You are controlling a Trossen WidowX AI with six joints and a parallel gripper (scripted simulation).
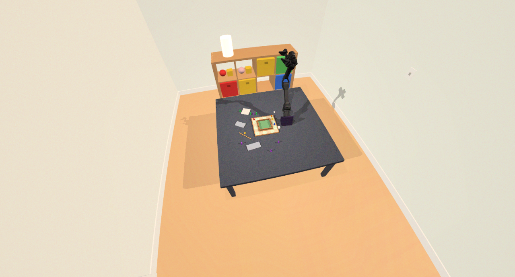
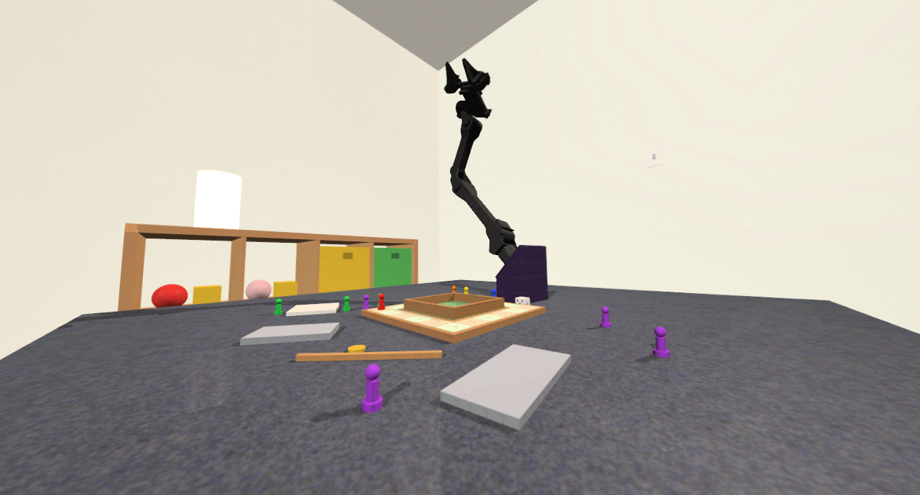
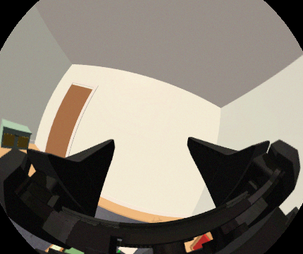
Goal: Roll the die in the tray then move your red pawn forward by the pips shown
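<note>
My gripper [image 1: 281, 56] [image 2: 456, 62] [image 3: 151, 142] is open and empty, raised high above the table. The white die [image 1: 278, 127] [image 2: 522, 300] is at the board's right edge, near the arm base; its top pips are too small to read. The red pawn [image 1: 254, 118] [image 2: 380, 302] stands upright at the board's back left corner. The square board [image 1: 266, 132] [image 2: 453, 328] carries the brown-walled tray [image 1: 265, 129] [image 2: 428, 307] with a green floor at its middle. The board's arrows cannot be made out.
Orange [image 2: 453, 289], yellow [image 2: 466, 290] and blue [image 1: 274, 124] [image 2: 493, 292] pawns stand at the board's right side. Around it are grey slabs [image 1: 253, 146] [image 1: 240, 124], a stick [image 2: 368, 355], a yellow disc [image 2: 356, 348], a pale slab [image 1: 245, 111], a small white object [image 1: 274, 111] and several green and purple pawns.
</note>
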